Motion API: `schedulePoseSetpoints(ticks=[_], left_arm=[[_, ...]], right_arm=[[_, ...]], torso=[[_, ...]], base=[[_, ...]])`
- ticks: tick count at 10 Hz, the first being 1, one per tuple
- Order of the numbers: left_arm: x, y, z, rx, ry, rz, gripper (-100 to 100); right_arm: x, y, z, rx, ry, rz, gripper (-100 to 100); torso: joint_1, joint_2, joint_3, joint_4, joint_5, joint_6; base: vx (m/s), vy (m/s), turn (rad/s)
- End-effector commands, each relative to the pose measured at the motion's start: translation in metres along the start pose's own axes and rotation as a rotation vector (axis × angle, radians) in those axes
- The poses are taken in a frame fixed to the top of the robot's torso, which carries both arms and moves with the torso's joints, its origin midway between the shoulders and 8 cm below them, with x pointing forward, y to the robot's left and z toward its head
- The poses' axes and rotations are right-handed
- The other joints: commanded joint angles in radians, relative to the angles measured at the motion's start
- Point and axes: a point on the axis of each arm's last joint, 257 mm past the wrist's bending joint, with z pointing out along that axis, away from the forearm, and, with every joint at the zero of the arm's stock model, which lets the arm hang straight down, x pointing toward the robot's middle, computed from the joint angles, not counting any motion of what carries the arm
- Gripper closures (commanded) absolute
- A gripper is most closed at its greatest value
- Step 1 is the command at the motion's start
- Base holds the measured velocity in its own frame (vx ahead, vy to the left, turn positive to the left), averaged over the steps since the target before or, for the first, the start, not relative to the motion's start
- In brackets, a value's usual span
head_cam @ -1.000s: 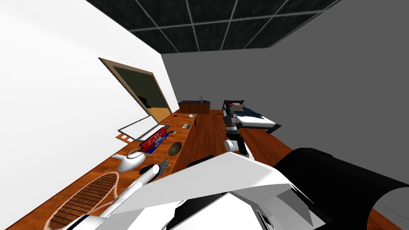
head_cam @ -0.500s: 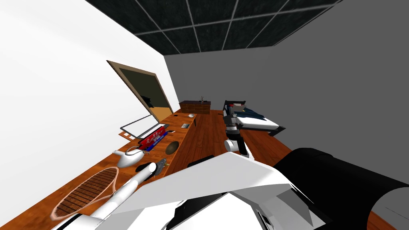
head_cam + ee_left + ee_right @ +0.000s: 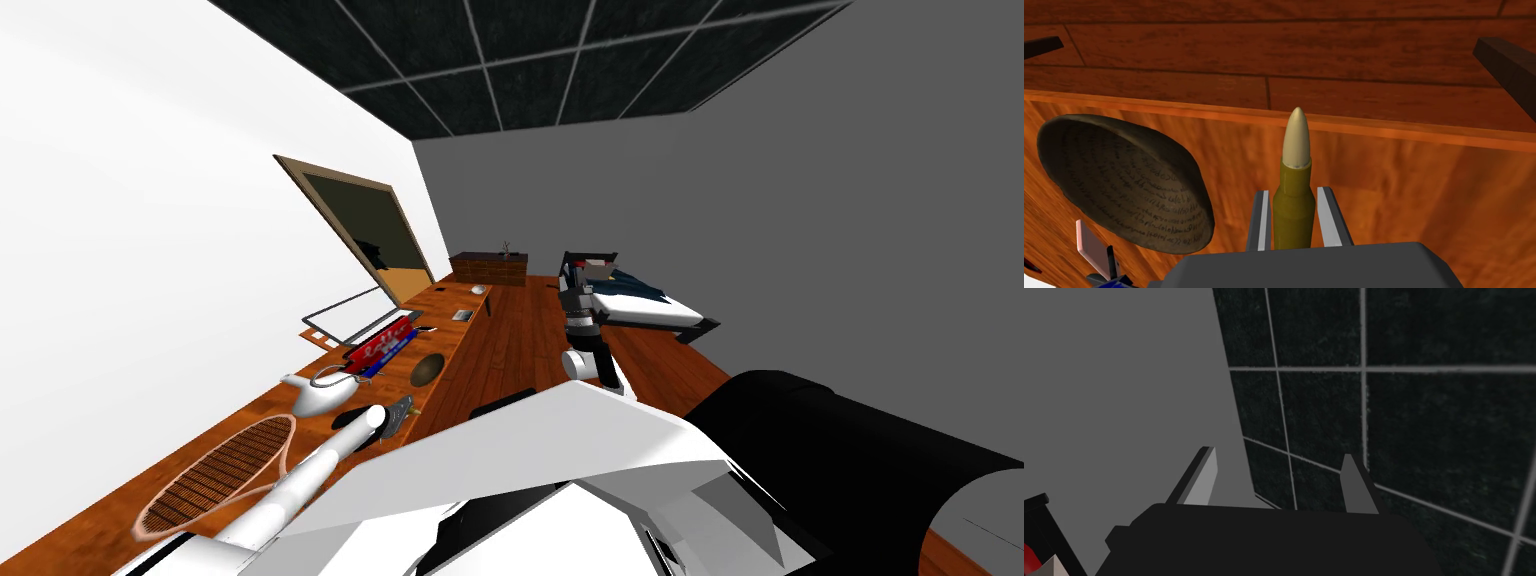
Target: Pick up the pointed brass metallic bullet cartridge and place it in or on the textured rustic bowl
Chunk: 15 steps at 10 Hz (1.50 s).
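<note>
My left gripper (image 3: 1294, 191) is shut on a brass cartridge (image 3: 1294, 200) with a pale pointed tip, which stands up between the fingers above the orange wooden table (image 3: 1424, 190). Beside the gripper lies the dark, textured bowl (image 3: 1124, 185), its hollow covered in fine markings. In the head view the left gripper (image 3: 403, 412) hangs near the table's front edge, just short of the bowl (image 3: 427, 369). My right gripper (image 3: 1277, 454) is open and holds nothing. It is raised in front of me over the floor (image 3: 578, 272).
On the table lie a racket (image 3: 215, 475), a white spouted vessel (image 3: 320, 397), a black oval object (image 3: 350, 417), a red and blue box (image 3: 383, 345) and a white flat panel (image 3: 350, 312). A bed (image 3: 640, 300) and a dark dresser (image 3: 488, 267) stand beyond.
The whole head view has shifted a little, so I have moved slightly. My left forearm sits a bit higher and further left, with the gripper still shut on the cartridge.
</note>
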Motion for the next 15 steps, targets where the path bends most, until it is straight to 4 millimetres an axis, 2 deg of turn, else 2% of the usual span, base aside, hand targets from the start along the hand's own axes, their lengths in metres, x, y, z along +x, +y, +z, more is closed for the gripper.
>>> schedulePoseSetpoints(ticks=[1,4,15], left_arm=[[-0.006,-0.002,-0.005,-0.002,0.008,0.013,100],[-0.018,0.001,-0.016,-0.015,0.028,0.009,100],[-0.059,0.048,-0.071,-0.127,0.117,-0.083,100]], right_arm=[[0.000,0.000,0.000,0.000,0.000,0.000,0],[0.000,0.000,0.000,0.000,0.000,0.000,0],[0.000,0.000,0.000,0.000,0.000,0.000,0]], torso=[[0.000,0.000,0.000,0.000,0.000,0.000],[-0.001,-0.002,-0.001,0.000,-0.001,0.001],[0.003,-0.010,-0.005,-0.001,0.000,0.002]], base=[[0.003,-0.092,0.033],[0.046,-0.079,-0.018],[0.121,-0.015,-0.099]])
